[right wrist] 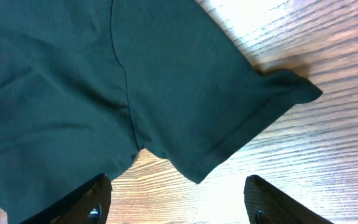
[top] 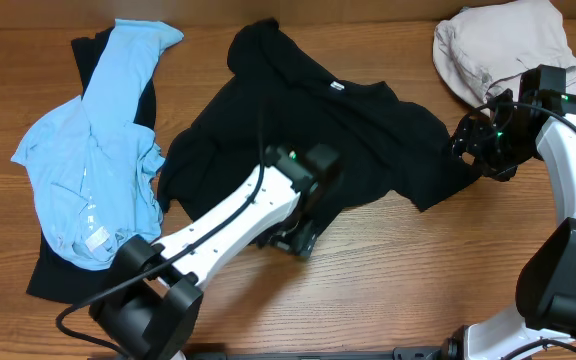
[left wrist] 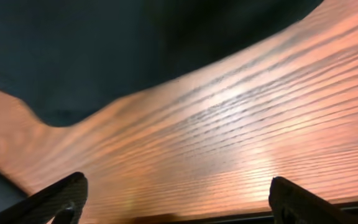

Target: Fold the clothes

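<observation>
Jaws of the left gripper stand wide apart with nothing between them. They hang over bare wooden table, just short of the hem of the black shirt, which fills the upper part of the left wrist view. No contact with the cloth is visible.

The right gripper is likewise spread and empty. The shirt's sleeve lies flat on the wood just ahead of its fingertips, cuff edge turned towards them.

From overhead, the left gripper sits at the shirt's near edge and the right gripper at its right sleeve. Judgement: both are posted at the cloth's borders to take hold of an edge, as a fold requires.

The black shirt lies at table centre, rumpled and unfolded, white tag showing at the collar. A light blue garment is heaped at left over a dark garment. A beige garment is bunched at the far right corner. No garment appears folded.
</observation>
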